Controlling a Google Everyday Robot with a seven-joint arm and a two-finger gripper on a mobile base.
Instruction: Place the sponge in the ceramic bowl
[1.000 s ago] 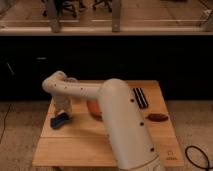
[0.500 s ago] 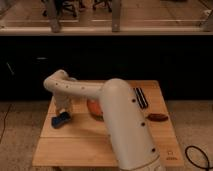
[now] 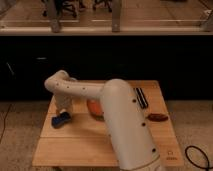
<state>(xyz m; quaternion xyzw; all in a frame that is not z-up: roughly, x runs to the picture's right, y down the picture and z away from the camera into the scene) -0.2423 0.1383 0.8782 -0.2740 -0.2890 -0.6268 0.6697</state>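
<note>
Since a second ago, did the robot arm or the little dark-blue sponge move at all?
The arm has moved slightly to the right, and the sponge a little with it. The gripper is still down at the small dark-blue wavy-edged sponge on the left of the wooden table. Nothing shows it taking hold or letting go. The sponge still lies on the table, outside the round glossy orange ceramic bowl. The dark-red flat object stayed on the right.

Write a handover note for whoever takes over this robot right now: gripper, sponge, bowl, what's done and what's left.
Gripper: low at the left side of the table, right at the sponge; a hold cannot be confirmed.
Sponge: on the tabletop, left of the ceramic bowl, outside it.
Bowl: mid-table, partly hidden behind the arm.
Done: gripper is at the sponge.
Left: secure the sponge, carry it right, set it in the bowl.
</note>
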